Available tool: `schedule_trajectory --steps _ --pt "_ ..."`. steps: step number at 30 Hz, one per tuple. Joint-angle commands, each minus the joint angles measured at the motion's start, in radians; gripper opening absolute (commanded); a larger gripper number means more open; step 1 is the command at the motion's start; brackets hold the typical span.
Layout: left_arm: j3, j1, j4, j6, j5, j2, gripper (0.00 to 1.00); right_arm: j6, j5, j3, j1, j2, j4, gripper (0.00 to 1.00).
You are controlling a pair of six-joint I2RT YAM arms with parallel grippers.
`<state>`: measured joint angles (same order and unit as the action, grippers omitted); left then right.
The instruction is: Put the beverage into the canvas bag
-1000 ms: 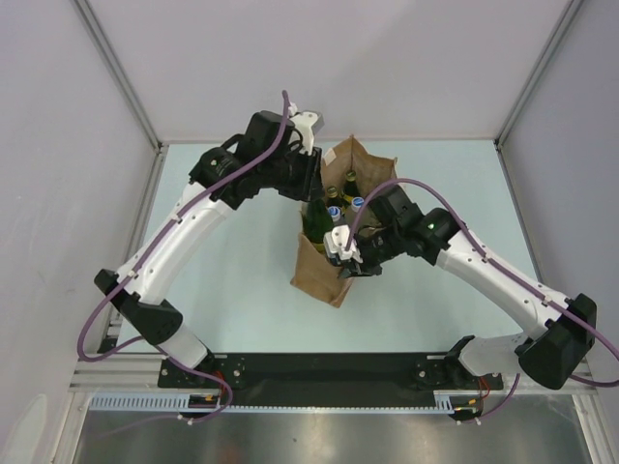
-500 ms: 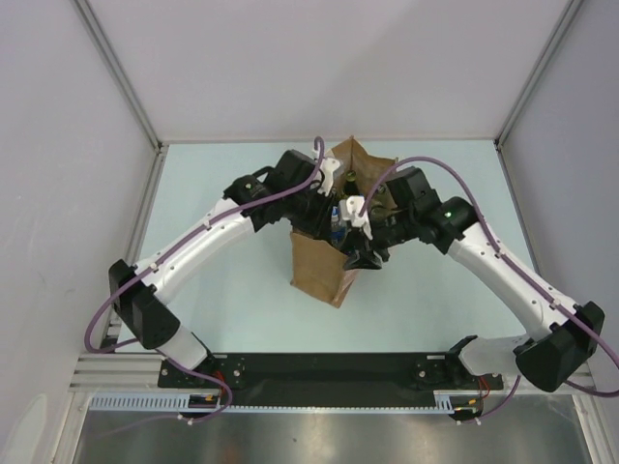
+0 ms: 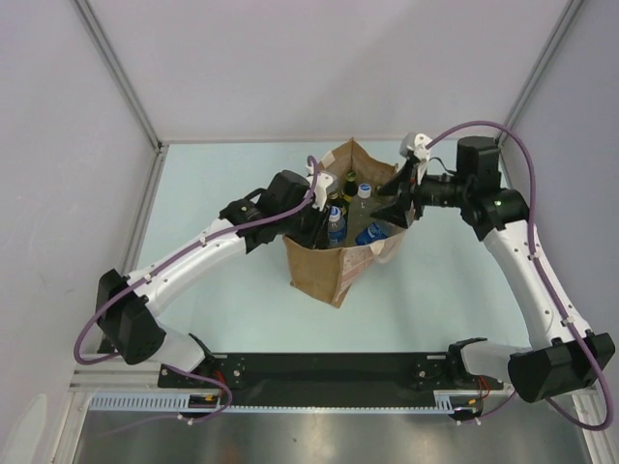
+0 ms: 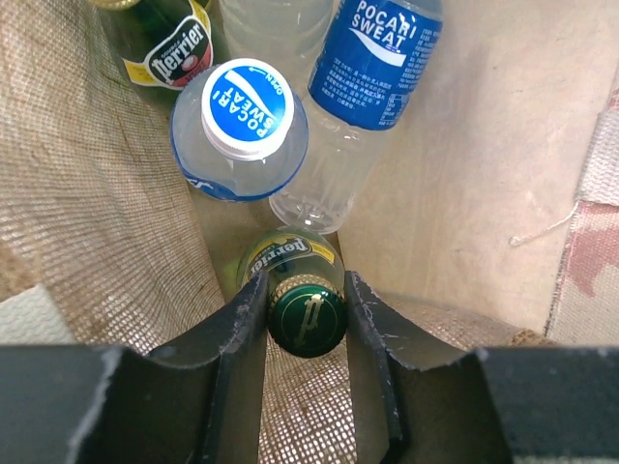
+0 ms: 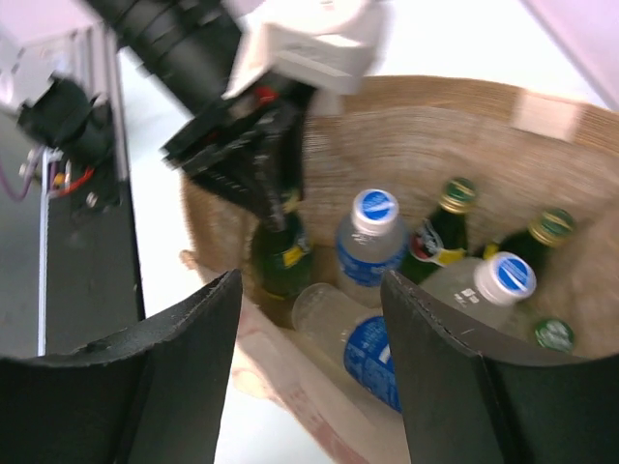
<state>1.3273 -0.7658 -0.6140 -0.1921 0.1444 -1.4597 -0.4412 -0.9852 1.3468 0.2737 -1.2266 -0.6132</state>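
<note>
The left claw [image 4: 305, 324] is clamped on the green cap of a Perrier bottle [image 4: 290, 266] standing inside the bag [image 3: 324, 271]. A second ago this claw hung higher over the bag's mouth; it has since come down into the bag. The right claw [image 5: 308, 290] was shut and low at the bag's near side then. Now it has drawn back to the far-right rim with its fingers apart and nothing between them, and a Pocari bottle [image 3: 370, 234] lies tilted in the bag. The bag's mouth also gapes wider than before. The bag stands mid-desk [image 3: 222, 309] on a pale blue-green top, with plain pale walls [image 3: 338, 68] around and a black rail [image 3: 329, 367] at the near edge. Only the left wrist view makes the labels readable, and it shows a second, upright Pocari [image 4: 247, 111] touching the lying one. The right wrist view shows more green bottles [image 5: 455, 198] against the far wall and a white tag [image 5: 542, 111] on the rim.
</note>
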Motion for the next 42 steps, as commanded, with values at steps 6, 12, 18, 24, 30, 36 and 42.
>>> schedule_trajectory --steps 6,12,18,24,30,36,42 --pt "-0.019 -0.006 0.148 0.0 0.008 0.105 0.43 0.212 0.017 0.049 -0.183 -0.008 0.168 0.69" --pt "0.001 -0.006 0.137 0.011 -0.026 0.145 0.64 0.24 0.014 0.049 -0.231 -0.019 0.171 0.69" --pt "0.078 -0.006 0.103 0.02 -0.074 0.183 0.7 0.256 0.022 0.054 -0.248 -0.02 0.165 0.69" --pt "0.15 0.014 0.088 0.011 -0.205 0.254 0.9 0.323 0.077 0.072 -0.306 -0.036 0.145 0.81" --pt "0.135 0.19 0.082 -0.108 -0.275 0.341 1.0 0.409 0.415 0.124 -0.393 -0.037 0.095 1.0" --pt "0.084 0.405 0.018 -0.115 -0.331 0.401 1.0 0.443 0.885 0.164 -0.423 -0.047 0.079 1.0" --pt "0.023 0.465 0.019 -0.056 -0.373 0.453 1.0 0.412 1.082 0.178 -0.438 -0.034 0.087 1.0"
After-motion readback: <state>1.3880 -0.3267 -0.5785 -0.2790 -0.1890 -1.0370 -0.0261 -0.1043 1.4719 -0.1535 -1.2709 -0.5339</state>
